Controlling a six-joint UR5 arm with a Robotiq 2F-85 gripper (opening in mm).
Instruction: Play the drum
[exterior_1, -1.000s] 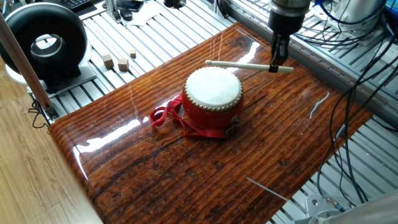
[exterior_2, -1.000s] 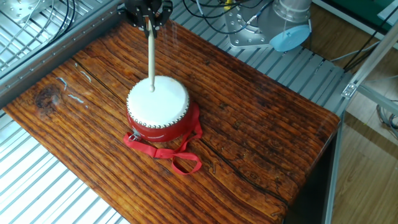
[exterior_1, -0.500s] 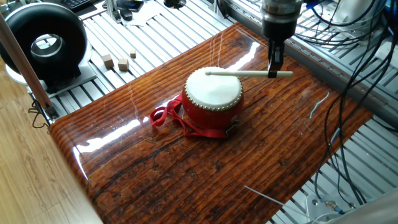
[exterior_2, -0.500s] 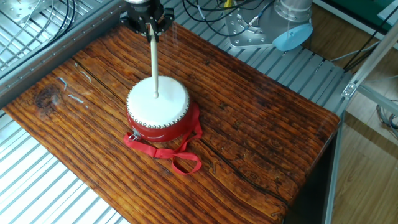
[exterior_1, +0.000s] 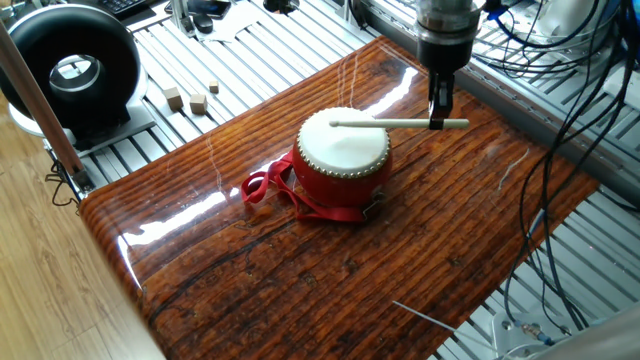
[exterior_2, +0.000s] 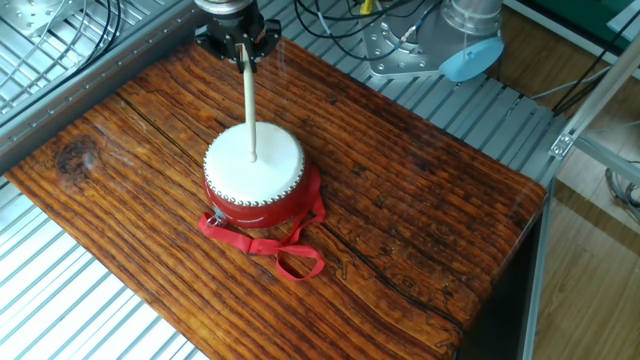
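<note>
The drum (exterior_1: 343, 153) sits near the middle of the wooden surface (exterior_1: 300, 280), upright on its base, its off-white skin facing up and its red strap (exterior_1: 268, 186) trailing loose on the wood beside it. The gripper (exterior_1: 438, 122) hangs off the drum's far side, beyond the rim, with its jaws clenched on one end of a pale stick (exterior_1: 395, 123). From there the stick reaches out roughly level over the skin, its free end about over the centre of the head (whether the tip actually touches the skin cannot be told from either view). In the other fixed view the stick (exterior_2: 249, 110) runs straight from the gripper (exterior_2: 243, 57) to the middle of the drum (exterior_2: 254, 178). Off the surface, on the slatted bench, stand a black ring-shaped device (exterior_1: 70, 72) and a few small wooden blocks (exterior_1: 192, 98).
</note>
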